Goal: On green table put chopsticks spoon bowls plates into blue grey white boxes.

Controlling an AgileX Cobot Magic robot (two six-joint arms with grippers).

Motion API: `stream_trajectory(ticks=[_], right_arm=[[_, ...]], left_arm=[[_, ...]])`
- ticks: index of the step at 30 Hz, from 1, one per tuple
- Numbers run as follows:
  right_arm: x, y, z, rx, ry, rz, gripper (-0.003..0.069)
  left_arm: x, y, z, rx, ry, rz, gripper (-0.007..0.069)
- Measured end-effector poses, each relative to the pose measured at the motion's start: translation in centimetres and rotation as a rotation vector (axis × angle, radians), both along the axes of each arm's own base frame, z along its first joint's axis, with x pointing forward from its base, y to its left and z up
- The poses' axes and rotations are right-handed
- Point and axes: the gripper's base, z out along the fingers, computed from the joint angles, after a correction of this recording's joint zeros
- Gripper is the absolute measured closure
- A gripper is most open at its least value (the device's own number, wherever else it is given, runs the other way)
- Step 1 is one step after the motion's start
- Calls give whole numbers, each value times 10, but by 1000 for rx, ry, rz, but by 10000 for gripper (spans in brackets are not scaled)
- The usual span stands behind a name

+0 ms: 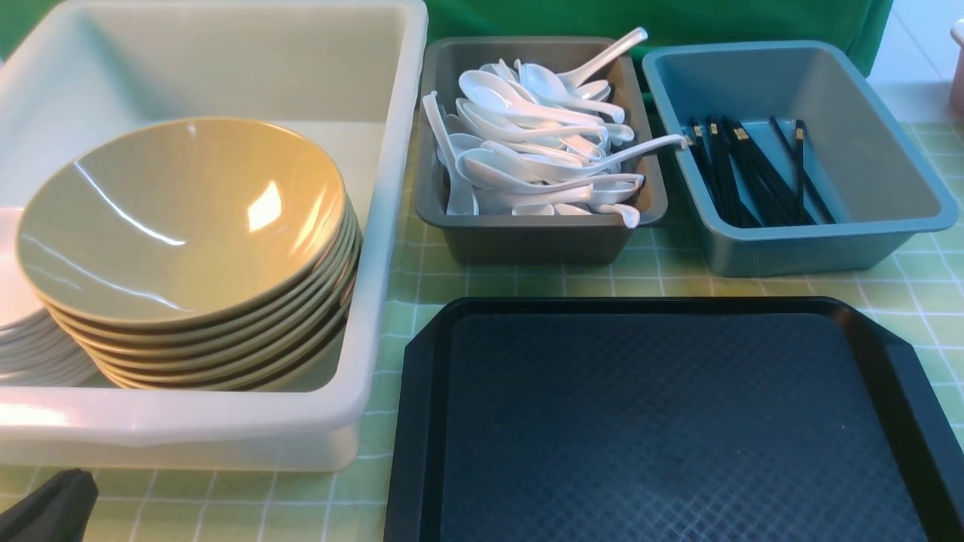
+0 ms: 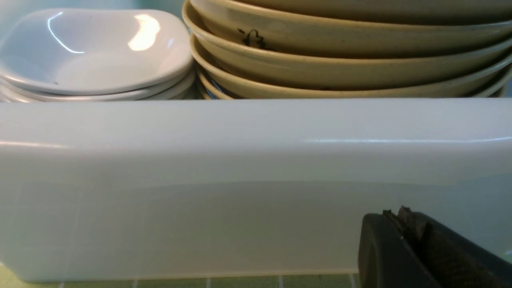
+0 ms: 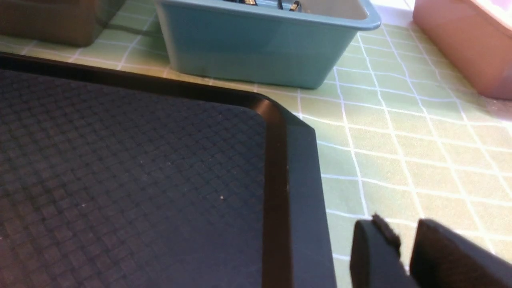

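Observation:
On the green table (image 1: pixel 926 286), the large white box (image 1: pixel 188 418) holds a stack of tan bowls (image 1: pixel 181 218) and, to their left, a stack of white plates (image 1: pixel 19 316). White spoons (image 1: pixel 535 150) fill the grey box (image 1: pixel 527 241). Black chopsticks (image 1: pixel 742 177) lie in the blue box (image 1: pixel 813 248). My left gripper (image 2: pixel 400 214) is shut and empty, held above the table just before the white box's front wall (image 2: pixel 240 180), with the plates (image 2: pixel 92 52) and bowls (image 2: pixel 340 52) behind the rim. My right gripper (image 3: pixel 404 230) is open and empty, beside the tray's right edge, above the cloth.
A flat black textured tray (image 1: pixel 663 436) lies in front of the grey and blue boxes with nothing on it. A pink container (image 3: pixel 460 44) stands on the table right of the blue box (image 3: pixel 260 48). A green backdrop hangs behind the boxes.

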Motion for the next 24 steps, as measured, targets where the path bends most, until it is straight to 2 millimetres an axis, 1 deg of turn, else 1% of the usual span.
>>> stream_trajectory(ticks=[24], right_arm=[[0,0,0,0,0,0,486]], left_arm=[[0,0,0,3,0,0,626]])
